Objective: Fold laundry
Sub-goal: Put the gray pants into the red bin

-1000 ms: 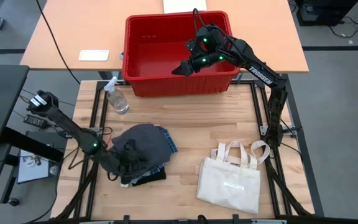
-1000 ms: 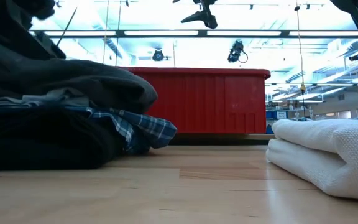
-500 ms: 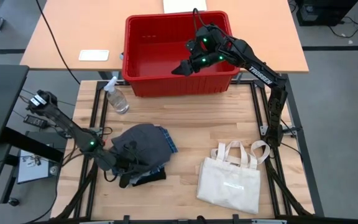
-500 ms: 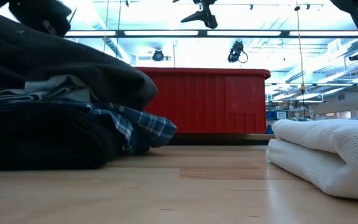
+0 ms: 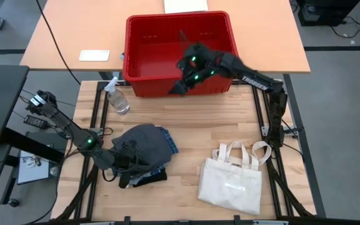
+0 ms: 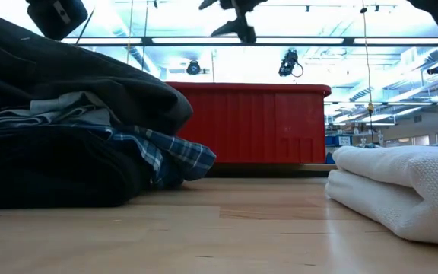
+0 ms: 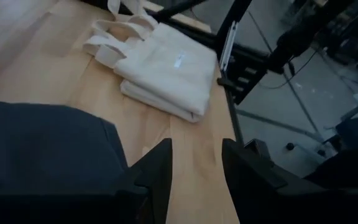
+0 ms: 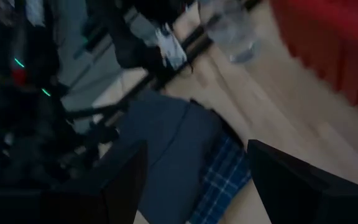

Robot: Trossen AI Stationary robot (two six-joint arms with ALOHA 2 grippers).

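Note:
The laundry (image 5: 144, 147) lies in a pile at the table's near left. A dark grey garment (image 6: 90, 84) is on top, with light grey (image 6: 67, 110), blue-and-white plaid (image 6: 177, 156) and black (image 6: 52, 179) under it. The plaid edge (image 5: 170, 142) sticks out on the pile's right. My left gripper (image 5: 125, 172) is open at the pile's near-left edge; in its wrist view (image 7: 196, 180) bare wood shows between the fingers and dark grey cloth (image 7: 42, 143) lies beside them. My right gripper (image 5: 175, 89) hangs open above the red bin's near wall, and its wrist view (image 8: 197, 186) looks toward the pile (image 8: 166, 143). My left gripper stands open at the pile's near-left edge. Nothing lies between its fingers, and I cannot tell whether a finger rests against the dark grey cloth (image 7: 104, 155) beside it.
A red bin (image 5: 180, 84) sits at the table's far edge, with a clear spray bottle (image 5: 117, 97) to its left. A folded cream tote bag (image 5: 233, 181) lies near right. Bare wood (image 5: 211, 122) stretches between the pile, the bin and the tote.
My right gripper has swung from over the bin's inside toward the table's left and near side, to above the bin's near wall. My left gripper has drawn back a little toward the near-left corner and risen. The dark grey top layer has bulged up, showing more light grey beneath.

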